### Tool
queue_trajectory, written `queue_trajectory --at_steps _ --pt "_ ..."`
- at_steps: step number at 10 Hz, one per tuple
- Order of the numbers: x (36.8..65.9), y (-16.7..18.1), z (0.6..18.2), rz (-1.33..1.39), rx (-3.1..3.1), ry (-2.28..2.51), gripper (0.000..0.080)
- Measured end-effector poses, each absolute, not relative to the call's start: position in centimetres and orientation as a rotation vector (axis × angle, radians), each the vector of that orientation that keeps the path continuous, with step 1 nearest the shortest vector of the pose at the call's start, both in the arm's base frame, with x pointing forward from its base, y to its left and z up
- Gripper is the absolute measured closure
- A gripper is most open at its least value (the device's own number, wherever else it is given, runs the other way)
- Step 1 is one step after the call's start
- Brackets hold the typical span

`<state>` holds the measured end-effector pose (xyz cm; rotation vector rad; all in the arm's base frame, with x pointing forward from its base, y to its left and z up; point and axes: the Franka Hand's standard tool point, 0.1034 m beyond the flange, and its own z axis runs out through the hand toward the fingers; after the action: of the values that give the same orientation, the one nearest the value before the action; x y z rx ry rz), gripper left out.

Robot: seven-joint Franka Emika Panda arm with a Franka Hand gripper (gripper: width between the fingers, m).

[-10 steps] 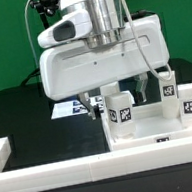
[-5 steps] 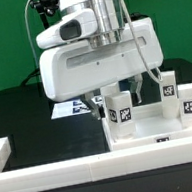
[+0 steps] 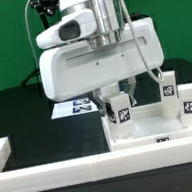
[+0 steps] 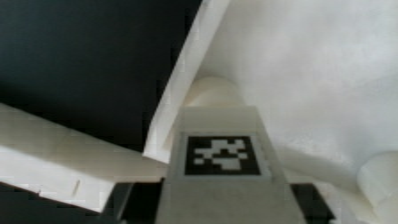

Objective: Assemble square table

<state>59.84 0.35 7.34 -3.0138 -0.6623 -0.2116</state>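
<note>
Jaws of the gripper [image 3: 116,97] flank one tagged post [image 3: 119,108] standing on the square slab [image 3: 150,127] near its edge by the rail [image 3: 105,164]; they already pinch it. Step judged: grasping this post. Next: let it go. Tags show black-and-white patterns only, no readable writing.
</note>
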Motion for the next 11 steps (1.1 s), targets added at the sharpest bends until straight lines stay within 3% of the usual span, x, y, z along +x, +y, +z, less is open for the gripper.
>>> queue_trajectory --at_steps 4,11 --pt "59.83 0.27 7.33 -0.2 -3.055 -0.288 0.051" --pt "59.67 0.59 7.08 -0.207 -2.875 0.946 0.0509"
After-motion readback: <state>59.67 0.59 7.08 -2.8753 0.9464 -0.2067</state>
